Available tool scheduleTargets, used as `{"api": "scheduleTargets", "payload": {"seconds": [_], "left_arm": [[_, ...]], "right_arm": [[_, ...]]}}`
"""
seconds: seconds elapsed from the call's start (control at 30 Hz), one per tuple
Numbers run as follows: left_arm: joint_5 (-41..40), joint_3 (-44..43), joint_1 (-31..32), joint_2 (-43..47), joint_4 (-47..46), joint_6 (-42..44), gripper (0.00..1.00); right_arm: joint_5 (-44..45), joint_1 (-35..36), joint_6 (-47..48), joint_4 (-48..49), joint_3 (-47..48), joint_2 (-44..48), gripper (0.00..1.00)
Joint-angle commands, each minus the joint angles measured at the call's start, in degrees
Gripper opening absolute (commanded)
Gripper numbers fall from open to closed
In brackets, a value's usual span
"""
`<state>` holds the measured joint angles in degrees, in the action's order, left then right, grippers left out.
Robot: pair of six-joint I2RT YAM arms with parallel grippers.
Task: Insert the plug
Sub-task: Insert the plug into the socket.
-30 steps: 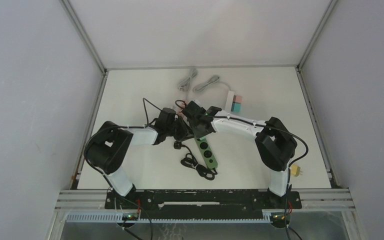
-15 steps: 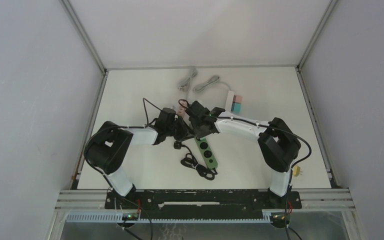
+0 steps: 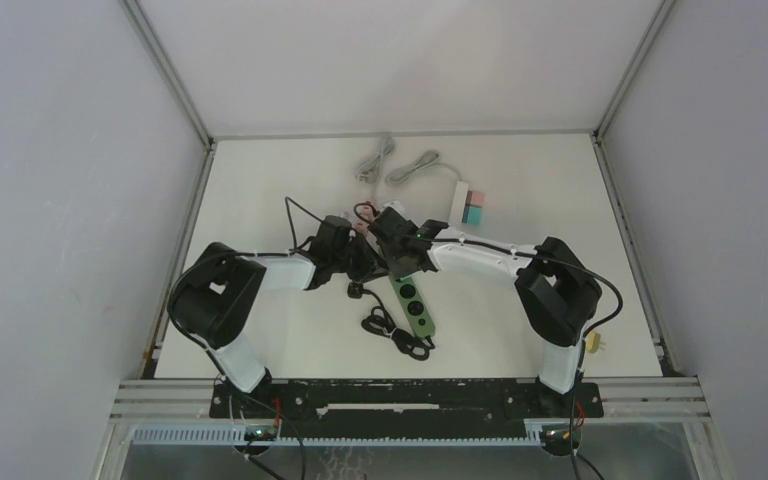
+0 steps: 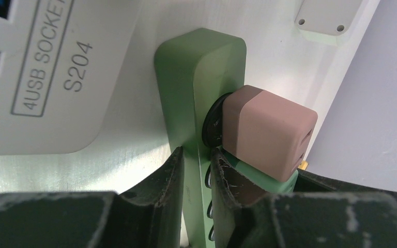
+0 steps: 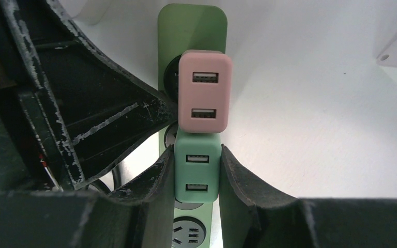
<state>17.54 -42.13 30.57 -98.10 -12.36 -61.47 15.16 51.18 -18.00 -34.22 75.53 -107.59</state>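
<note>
A green power strip (image 3: 417, 303) lies mid-table and shows in the left wrist view (image 4: 196, 77) and the right wrist view (image 5: 191, 26). A pink USB plug (image 5: 205, 90) sits in its end socket and also shows in the left wrist view (image 4: 266, 129). Just below it, a green USB plug (image 5: 197, 173) rests against the strip over the second socket. My right gripper (image 5: 196, 181) is shut on the green plug's sides. My left gripper (image 4: 196, 165) is shut on the strip's edge, beside the plugs. In the top view both grippers meet at the strip's far end (image 3: 385, 250).
A white 4-USB socket block (image 4: 41, 77) lies close beside the strip. Grey cables (image 3: 390, 160) and a white strip with pink and teal plugs (image 3: 468, 205) lie at the back. The strip's black cable (image 3: 395, 335) coils near the front. A yellow piece (image 3: 592, 342) lies front right.
The right gripper has stayed in place over the strip's far end with the green plug. The left arm has stayed in place.
</note>
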Motion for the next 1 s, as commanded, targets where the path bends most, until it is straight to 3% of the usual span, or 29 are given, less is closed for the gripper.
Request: {"api": "scheduleTargets", "payload": {"seconds": [0.0, 0.5, 0.9, 0.97], "left_arm": [[0.04, 1.0, 0.31, 0.55, 1.13, 0.05, 0.27], [0.41, 1.27, 0.29, 0.44, 0.3, -0.48, 0.26], [0.58, 1.18, 0.29, 0.72, 0.32, -0.36, 0.26], [0.57, 1.18, 0.28, 0.72, 0.3, -0.29, 0.26]], "right_arm": [[-11.08, -1.21, -1.5, -4.86, -7.21, -7.78, 0.0], [-9.74, 1.93, -0.86, -6.91, -6.53, -11.6, 0.0], [-9.91, 0.17, -1.76, -9.07, -5.26, -7.93, 0.0], [-10.69, 0.32, -1.69, -9.74, -3.46, -7.2, 0.06]]}}
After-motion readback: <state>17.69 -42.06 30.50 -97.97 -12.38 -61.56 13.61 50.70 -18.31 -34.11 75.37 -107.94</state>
